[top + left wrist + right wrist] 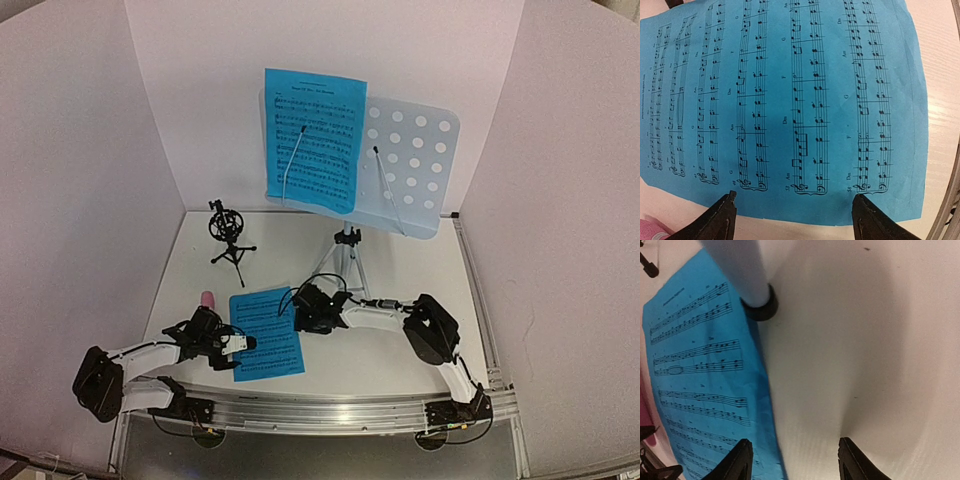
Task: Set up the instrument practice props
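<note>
The pale-blue music-stand desk (412, 165) stands on silver tripod legs (346, 262) at the back, with one blue sheet-music page (312, 140) on its left half. A second blue page (265, 332) lies flat on the table; it also shows in the left wrist view (790, 100) and the right wrist view (700, 380). My left gripper (795, 212) is open just above that page's left edge. My right gripper (795, 460) is open, straddling the page's right edge beside a stand leg's foot (760, 305). The pink microphone (207, 299) lies behind the left gripper. The black tripod mic mount (229, 240) stands back left.
White walls enclose the table on three sides. A metal rail (330, 410) runs along the near edge, with the arm bases on it. The stand's legs spread over the middle of the table near my right gripper (312, 308).
</note>
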`<move>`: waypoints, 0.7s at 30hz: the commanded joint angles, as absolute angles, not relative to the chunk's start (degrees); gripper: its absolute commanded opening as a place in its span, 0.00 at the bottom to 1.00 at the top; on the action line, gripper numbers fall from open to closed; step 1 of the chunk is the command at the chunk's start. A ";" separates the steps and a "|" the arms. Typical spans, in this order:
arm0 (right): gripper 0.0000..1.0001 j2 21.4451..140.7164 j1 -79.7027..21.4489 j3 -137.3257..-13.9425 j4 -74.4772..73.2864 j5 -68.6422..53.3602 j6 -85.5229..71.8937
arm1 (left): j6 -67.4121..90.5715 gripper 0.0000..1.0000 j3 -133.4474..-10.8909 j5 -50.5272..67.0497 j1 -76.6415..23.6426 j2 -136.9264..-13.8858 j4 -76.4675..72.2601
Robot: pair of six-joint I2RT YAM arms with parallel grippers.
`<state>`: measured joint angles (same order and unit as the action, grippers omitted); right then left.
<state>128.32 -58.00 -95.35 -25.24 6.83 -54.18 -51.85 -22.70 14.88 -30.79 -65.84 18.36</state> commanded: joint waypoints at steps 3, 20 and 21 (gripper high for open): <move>0.57 132.92 -57.69 -96.20 -17.00 0.53 -56.67 | -53.12 0.80 -21.07 18.28 -30.67 -66.31 14.10; 0.44 132.74 -56.69 -92.13 -6.23 -0.95 -60.08 | -53.73 0.79 -21.00 18.72 -30.68 -67.02 13.32; 0.41 132.72 -56.65 -91.93 -5.96 -0.67 -60.32 | -53.70 0.79 -20.95 18.72 -30.67 -67.01 13.27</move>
<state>131.39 -57.82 -93.53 -8.03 -2.05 -57.90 -53.15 -21.17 17.02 -30.79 -66.78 14.90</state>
